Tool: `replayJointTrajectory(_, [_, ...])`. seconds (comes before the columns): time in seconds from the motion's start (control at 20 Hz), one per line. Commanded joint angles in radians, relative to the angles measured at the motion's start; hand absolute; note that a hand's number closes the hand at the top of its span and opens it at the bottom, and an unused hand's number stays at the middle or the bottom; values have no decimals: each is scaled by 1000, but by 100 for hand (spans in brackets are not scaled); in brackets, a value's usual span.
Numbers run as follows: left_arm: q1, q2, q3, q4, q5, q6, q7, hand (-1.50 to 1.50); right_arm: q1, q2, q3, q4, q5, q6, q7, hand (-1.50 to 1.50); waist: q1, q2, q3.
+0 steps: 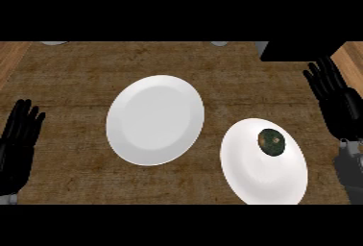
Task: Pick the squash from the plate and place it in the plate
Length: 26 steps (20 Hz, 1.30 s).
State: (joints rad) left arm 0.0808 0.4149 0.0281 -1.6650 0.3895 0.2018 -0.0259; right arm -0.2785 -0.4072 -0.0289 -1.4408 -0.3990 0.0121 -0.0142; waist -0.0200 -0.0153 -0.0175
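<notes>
A small dark green squash [271, 141] lies on the upper part of a white plate [259, 178] at the lower right of the counter. A second white plate [154, 120] sits bare near the middle. My right hand [339, 106] rests open at the right edge, fingers straight and pointing up, a short way right of the squash's plate and not touching it. At the left edge my left hand [17, 144] also rests open with its fingers up, apart from both plates.
The plates lie on a brown wooden counter. A black block [297, 50] stands at the back right, just behind my right hand. Two pale objects [53, 43] peek in at the far edge.
</notes>
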Motion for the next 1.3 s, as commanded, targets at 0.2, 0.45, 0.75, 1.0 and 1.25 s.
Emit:
replayJointTrajectory(0.2, [-186,40,-132,125,-201,-5,18,0,-64,169,235,-115,78,-7,42,-150,4,20,17])
replayJointTrajectory(0.45, [-187,23,-181,108,-203,-13,80,0,-55,-96,419,-150,584,-26,-64,150,-11,18,16])
replayJointTrajectory(0.75, [-318,-45,-215,233,-273,14,106,0,207,56,495,11,681,-200,-360,-150,1,19,18])
replayJointTrajectory(1.0, [-311,-41,-183,226,-272,0,111,0,221,-81,366,-101,719,-249,-379,-150,6,12,17])
replayJointTrajectory(1.25, [-300,-33,-158,245,-279,-38,82,0,296,-178,318,-330,767,-208,-221,-150,6,12,16])
